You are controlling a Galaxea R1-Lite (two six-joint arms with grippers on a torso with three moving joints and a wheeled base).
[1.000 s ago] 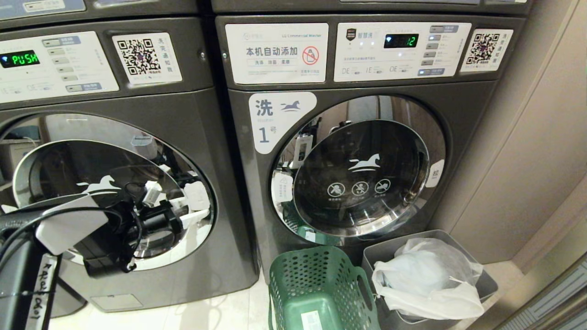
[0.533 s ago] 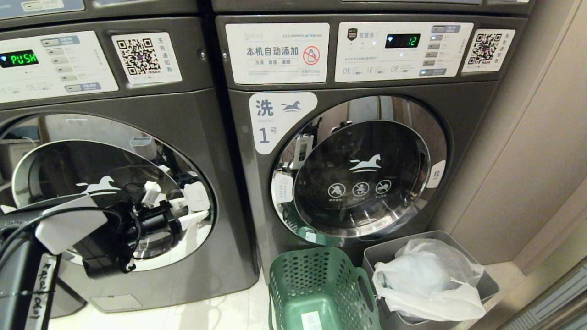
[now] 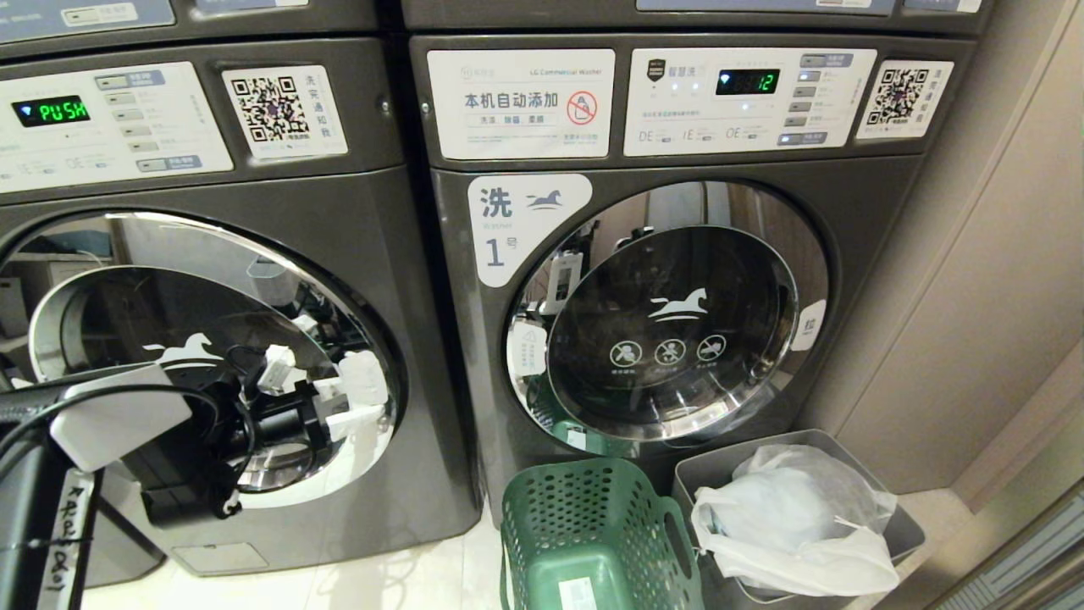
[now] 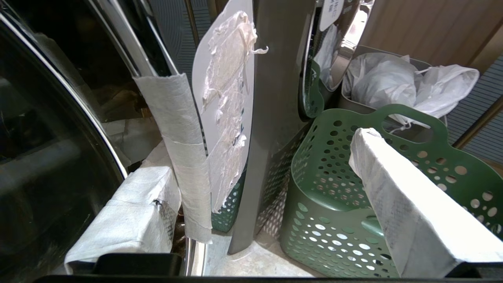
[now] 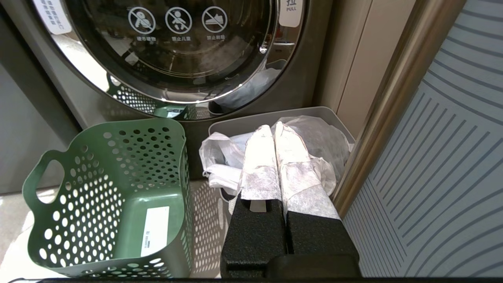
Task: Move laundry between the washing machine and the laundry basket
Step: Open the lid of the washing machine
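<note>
Two dark grey washing machines fill your head view side by side. The one you want, with the green "PUSH" display (image 3: 52, 111), is the washing machine (image 3: 339, 212) on the left; its neighbour (image 3: 855, 195) carries the white "1" label (image 3: 508, 224). Both round glass doors are closed, and you can make out no laundry behind either glass. On the floor in front of the neighbour stands the green laundry basket (image 3: 593, 517), and what you see of its inside holds only a small white label (image 5: 154, 230). Just beside it, on the wall side, a grey bin (image 3: 906, 529) holds a crumpled white plastic bag (image 3: 788, 517). Your left gripper (image 4: 275, 196) is up against the right edge of the left machine's door, its white-wrapped fingers (image 4: 133, 220) spread wide with nothing between them. Your right gripper (image 5: 274, 129) hangs over the bin and bag, fingers pressed together and empty.
</note>
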